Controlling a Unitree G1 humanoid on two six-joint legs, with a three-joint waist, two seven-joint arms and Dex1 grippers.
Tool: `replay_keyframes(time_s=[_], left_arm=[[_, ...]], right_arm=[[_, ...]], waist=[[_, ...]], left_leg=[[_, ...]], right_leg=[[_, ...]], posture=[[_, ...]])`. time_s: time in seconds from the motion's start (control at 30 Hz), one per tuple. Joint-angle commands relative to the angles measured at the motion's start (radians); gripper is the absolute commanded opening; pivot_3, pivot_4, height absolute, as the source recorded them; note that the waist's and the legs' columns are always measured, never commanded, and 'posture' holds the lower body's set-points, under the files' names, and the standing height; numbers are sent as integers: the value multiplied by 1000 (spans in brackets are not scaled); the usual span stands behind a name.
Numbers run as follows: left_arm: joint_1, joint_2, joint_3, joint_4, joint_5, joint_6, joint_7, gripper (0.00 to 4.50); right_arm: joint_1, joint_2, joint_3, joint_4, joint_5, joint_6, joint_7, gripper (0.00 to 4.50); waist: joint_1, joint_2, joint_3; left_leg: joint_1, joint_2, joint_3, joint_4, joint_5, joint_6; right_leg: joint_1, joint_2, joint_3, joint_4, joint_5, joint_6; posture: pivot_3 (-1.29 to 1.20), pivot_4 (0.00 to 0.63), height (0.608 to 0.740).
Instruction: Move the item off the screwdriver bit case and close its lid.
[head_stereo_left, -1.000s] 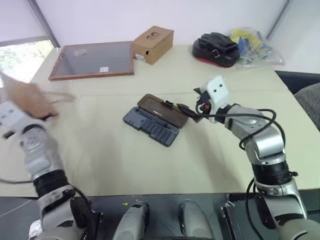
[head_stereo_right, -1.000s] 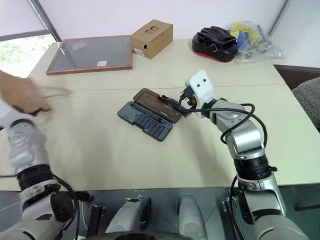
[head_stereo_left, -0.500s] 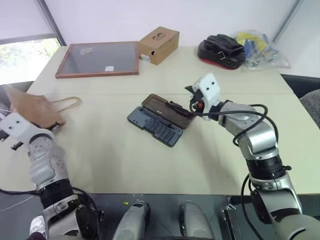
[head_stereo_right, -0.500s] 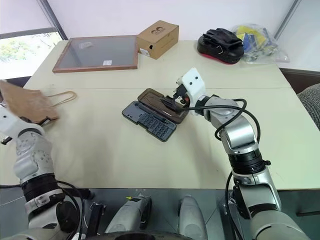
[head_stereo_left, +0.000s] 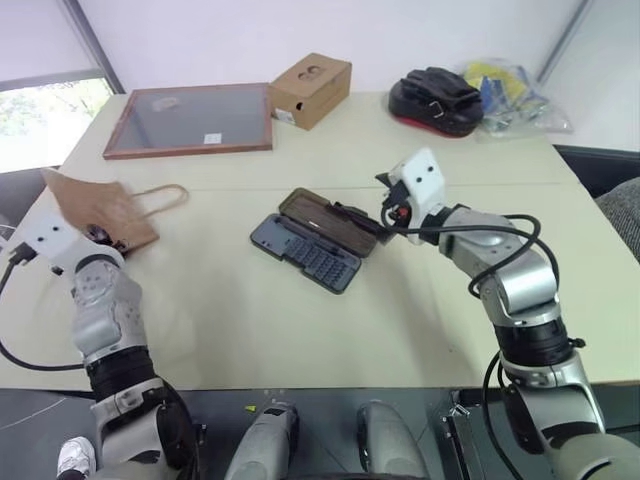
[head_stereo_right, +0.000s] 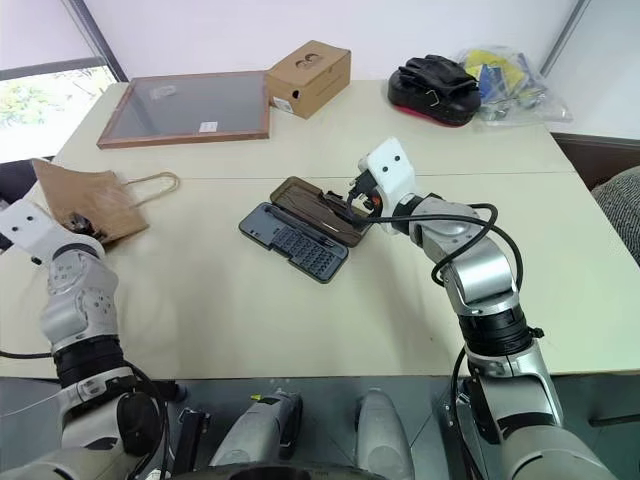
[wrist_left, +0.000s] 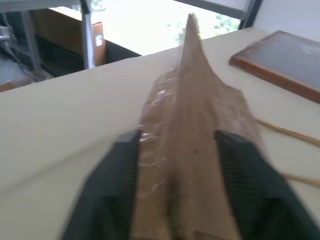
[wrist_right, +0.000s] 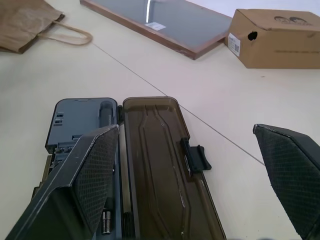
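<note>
Screwdriver bit case (head_stereo_left: 305, 250) lies open mid-worktop (head_stereo_left: 420, 310), dark base with bit rows flat, smoky-brown lid (wrist_right: 165, 170) folded back beside it, latch tab outward. Kraft paper bag (head_stereo_right: 88, 200) lies well left of the case, loop handles toward it. Left end effector (wrist_left: 177, 200) fingers (wrist_left: 107, 190) spread on both sides of the bag, released. Right end effector (wrist_right: 200, 185) wide open, empty, just over the lid's far edge.

You've got a beige table (head_stereo_left: 230, 310) holding the open screwdriver bit case (head_stereo_left: 314, 240), paper bag (head_stereo_left: 100, 208), framed board (head_stereo_left: 190, 119), cardboard box (head_stereo_left: 310, 88) — plus black gloves (head_stereo_left: 436, 97).
</note>
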Motion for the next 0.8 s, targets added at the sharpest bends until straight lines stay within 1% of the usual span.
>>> replay_keyframes(time_s=[0.03, 0.13, 0.2, 0.33, 0.43, 0.5, 0.63, 0.67, 0.77, 0.8], left_arm=[[7, 17, -9, -33, 34, -30, 24, 4447], [6, 26, -30, -61, 34, -62, -17, 4447], [-3, 37, -58, -102, 17, -98, -88, 4447], [-42, 66, -99, -236, -30, -123, -189, 4447], [-127, 124, -150, -317, -107, -52, -303, 4447], [-167, 156, -192, -326, -170, 6, -399, 4447], [-236, 183, -231, -267, -248, 87, -511, 4447], [-253, 191, -237, -247, -304, 160, -553, 4447], [-243, 261, -325, -216, -349, 271, -736, 4447], [-223, 291, -360, -215, -346, 279, -806, 4447]], right_arm=[[-5, -7, -28, -40, 2, -5, -4, 4500], [-4, -8, -27, -35, 2, -7, -3, 4500], [-4, -11, -26, -28, -1, -10, -1, 4500], [-6, -17, -25, -9, -10, -19, -1, 4500], [-9, -14, -29, 19, -19, -21, -11, 4500], [-8, -10, -29, 42, -29, -13, -22, 4500], [-27, 8, -31, 112, -38, 12, -46, 4500], [-35, 12, -27, 135, -48, 23, -60, 4500], [-69, 30, -13, 207, -76, 38, -94, 4500], [-81, 34, -2, 226, -88, 37, -98, 4500]], waist=[[0, 0, 0], [1, 0, 0], [1, 0, 0], [1, 0, 0], [1, -1, 0], [0, 0, 0], [-5, 0, 0], [-6, 0, 0], [-12, 0, 1], [-13, 0, 1]], left_leg=[[0, 0, 0, 0, 0, 0], [0, 0, 0, 0, 0, 0], [0, 0, 0, 0, 0, 0], [0, 0, 0, 0, 0, 0], [0, 0, 0, 0, 0, 0], [0, 0, 0, 0, 0, 0], [0, 0, 1, -1, 0, 0], [0, 0, 0, -1, 0, 0], [0, 0, 1, -1, 0, 0], [0, 0, 1, -1, 0, 0]], right_leg=[[0, 0, 0, 0, 0, 0], [0, 0, 0, 0, 0, 0], [0, 0, 0, 0, 0, 0], [0, 0, 0, 0, 0, 0], [0, 0, 0, -1, 0, 0], [0, 0, 0, -1, 0, 0], [0, 0, 0, -1, 0, 0], [0, 0, 0, -1, 0, 0], [0, 1, 0, 0, 0, 0], [0, 1, 0, 0, 0, 0]], posture=[[0, 150, 740], [0, 150, 740], [0, 150, 740], [0, 150, 740], [0, 150, 740], [0, 150, 740], [0, 150, 740], [0, 150, 740], [0, 150, 740], [0, 150, 740]])
